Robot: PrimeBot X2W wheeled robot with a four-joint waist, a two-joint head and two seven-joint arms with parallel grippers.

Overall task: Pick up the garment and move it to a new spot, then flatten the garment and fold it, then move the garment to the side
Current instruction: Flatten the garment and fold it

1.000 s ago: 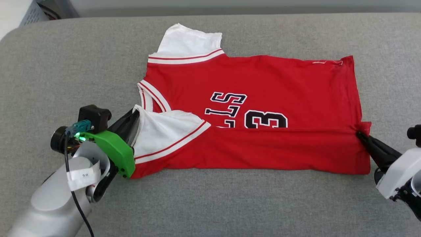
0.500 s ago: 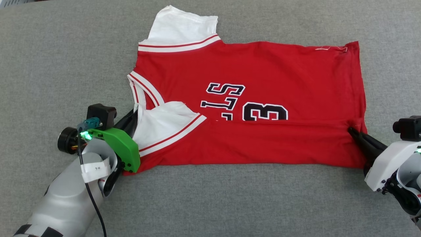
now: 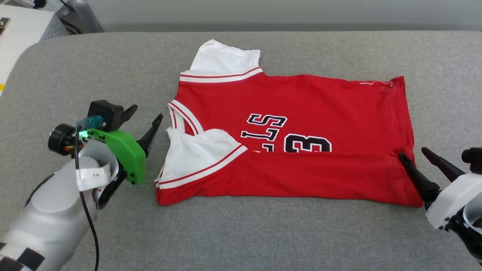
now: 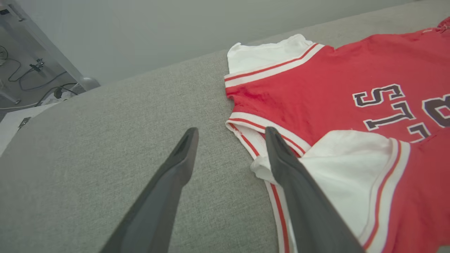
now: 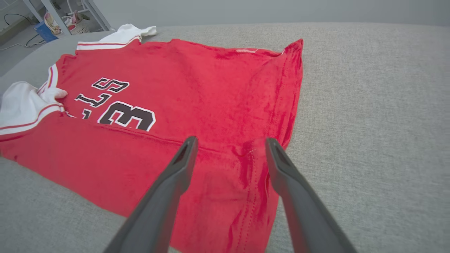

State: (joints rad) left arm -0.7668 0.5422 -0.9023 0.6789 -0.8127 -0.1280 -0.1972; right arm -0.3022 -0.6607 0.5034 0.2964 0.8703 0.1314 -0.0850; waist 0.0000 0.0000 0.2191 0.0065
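The garment (image 3: 301,101) is a red jersey-style T-shirt with white sleeves and black letters, lying on the grey cushioned surface (image 3: 241,233). Its near long side is folded up over the chest, covering the lower half of the letters. My left gripper (image 3: 146,114) stands open just left of the collar and the folded white sleeve (image 3: 192,150), holding nothing. My right gripper (image 3: 413,154) is open at the hem on the right, one finger over the red cloth. In the left wrist view the garment (image 4: 334,91) lies beside my open fingers (image 4: 299,189). The right wrist view has the hem (image 5: 253,168) between open fingers.
A white box-like unit (image 3: 22,34) and cables stand past the surface's far left corner. Bare grey cushion lies in front of the garment and on both sides. The surface's rounded far edge (image 3: 263,32) runs behind the garment.
Both grippers have opened and let go of the garment's folded edge, the left pulling back from the sleeve. The head camera has shifted between frames.
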